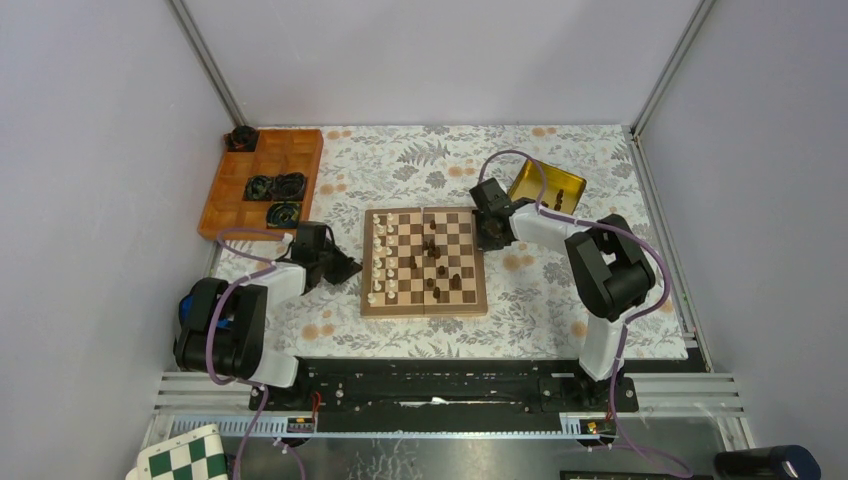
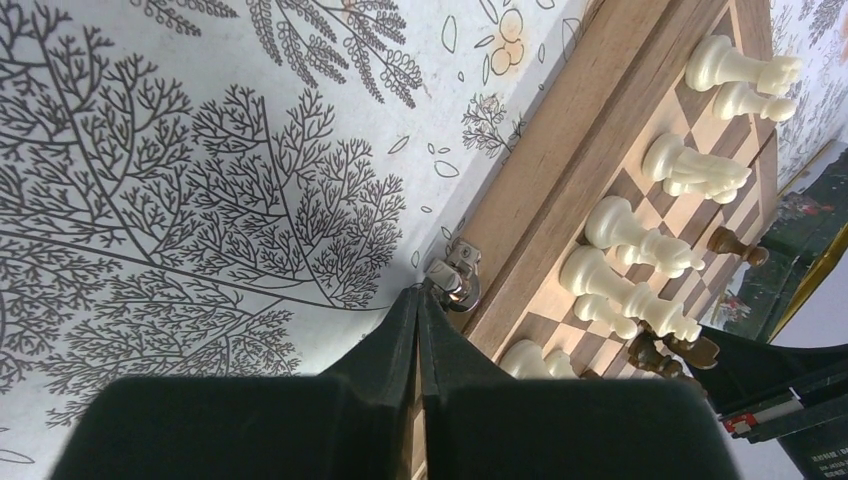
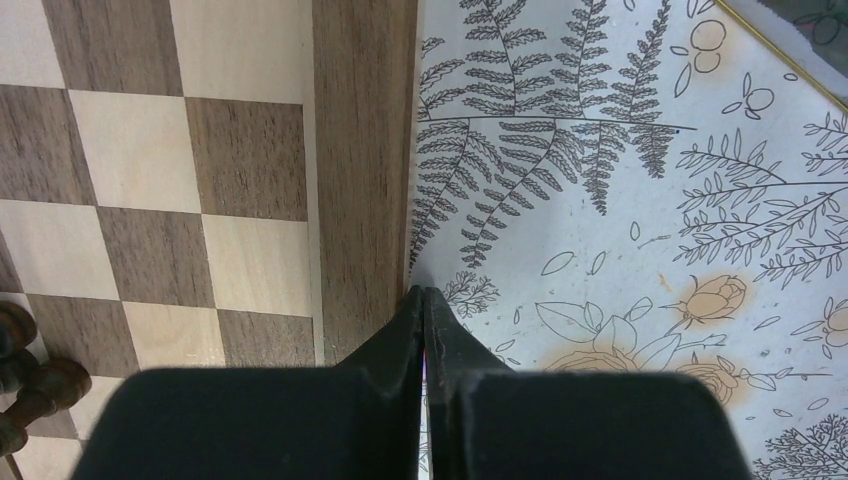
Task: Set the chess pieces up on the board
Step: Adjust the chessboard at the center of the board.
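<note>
The wooden chessboard (image 1: 425,309) lies in the middle of the table. Cream-white chess pieces (image 1: 381,255) stand in its two left columns, also in the left wrist view (image 2: 640,240). Several dark brown pieces (image 1: 436,270) stand scattered over the middle squares. My left gripper (image 1: 354,268) is shut and empty, its tip (image 2: 419,292) at the board's left edge by a metal clasp (image 2: 457,280). My right gripper (image 1: 487,242) is shut and empty, its tip (image 3: 423,292) at the board's right border (image 3: 360,150). Dark pieces (image 3: 40,385) show at the lower left of the right wrist view.
A yellow tray (image 1: 545,183) with a few dark items sits behind the right gripper. An orange compartment tray (image 1: 262,180) with black ring-shaped items stands at the back left. A green-and-white checkered board (image 1: 185,455) lies below the left arm's base. A floral cloth (image 1: 560,300) covers the table.
</note>
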You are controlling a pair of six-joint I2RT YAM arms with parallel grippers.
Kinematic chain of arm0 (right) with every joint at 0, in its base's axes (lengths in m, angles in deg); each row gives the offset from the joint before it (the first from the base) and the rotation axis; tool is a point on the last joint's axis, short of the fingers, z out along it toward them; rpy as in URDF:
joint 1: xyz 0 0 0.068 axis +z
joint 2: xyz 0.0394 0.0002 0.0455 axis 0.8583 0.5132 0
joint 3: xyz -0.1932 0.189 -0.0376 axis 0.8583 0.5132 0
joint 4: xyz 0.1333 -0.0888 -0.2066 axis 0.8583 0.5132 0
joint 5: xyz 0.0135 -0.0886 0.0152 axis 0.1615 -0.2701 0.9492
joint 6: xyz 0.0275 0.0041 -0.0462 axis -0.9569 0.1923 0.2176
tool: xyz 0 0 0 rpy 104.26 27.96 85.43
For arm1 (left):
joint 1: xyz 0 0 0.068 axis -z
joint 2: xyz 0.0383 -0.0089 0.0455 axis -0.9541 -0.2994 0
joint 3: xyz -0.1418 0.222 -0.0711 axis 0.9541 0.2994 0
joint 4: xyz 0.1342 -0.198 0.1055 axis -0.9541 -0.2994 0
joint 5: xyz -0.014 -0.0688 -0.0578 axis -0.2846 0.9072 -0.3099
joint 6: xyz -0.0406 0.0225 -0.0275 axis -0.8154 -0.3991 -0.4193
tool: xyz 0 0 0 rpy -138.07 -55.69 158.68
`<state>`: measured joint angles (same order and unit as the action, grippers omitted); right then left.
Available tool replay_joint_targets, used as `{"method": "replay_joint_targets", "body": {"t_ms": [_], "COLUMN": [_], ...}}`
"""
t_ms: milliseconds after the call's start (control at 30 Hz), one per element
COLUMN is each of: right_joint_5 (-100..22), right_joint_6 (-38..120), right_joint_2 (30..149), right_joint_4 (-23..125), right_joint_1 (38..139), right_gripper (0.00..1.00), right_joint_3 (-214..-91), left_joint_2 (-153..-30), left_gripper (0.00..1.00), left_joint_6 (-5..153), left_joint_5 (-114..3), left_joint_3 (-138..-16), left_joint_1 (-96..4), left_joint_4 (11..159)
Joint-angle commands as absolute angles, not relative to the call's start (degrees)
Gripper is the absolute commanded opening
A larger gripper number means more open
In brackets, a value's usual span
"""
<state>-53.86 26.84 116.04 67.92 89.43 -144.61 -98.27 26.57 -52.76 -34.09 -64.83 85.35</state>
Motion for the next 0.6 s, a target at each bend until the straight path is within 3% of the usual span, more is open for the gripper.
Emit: {"method": "replay_joint_targets", "body": {"t_ms": [0, 233, 567], "right_joint_5": [-52.6, -60.8, -61.3], "right_joint_6": [26.6, 29.5, 32.2], "right_joint_2": [115.9, 111.8, 108.7], "right_joint_4": [65.7, 69.5, 72.5], "right_joint_1": [91.1, 91.2, 91.2], "right_gripper": [0.02, 0.19, 0.29], "right_joint_3": [-147.2, -148.4, -154.0], "left_joint_2": [-98.2, -93.0, -86.2], "left_gripper": [0.10, 0.38, 0.56], "left_joint_6": [28.0, 30.5, 35.5], "left_joint_5": [-50.6, -55.1, -61.8], "left_joint_3": [-37.3, -39.8, -46.0], "left_joint_1": [-65.0, -66.6, -66.9], "left_joint_4": [84.8, 77.4, 70.0]}}
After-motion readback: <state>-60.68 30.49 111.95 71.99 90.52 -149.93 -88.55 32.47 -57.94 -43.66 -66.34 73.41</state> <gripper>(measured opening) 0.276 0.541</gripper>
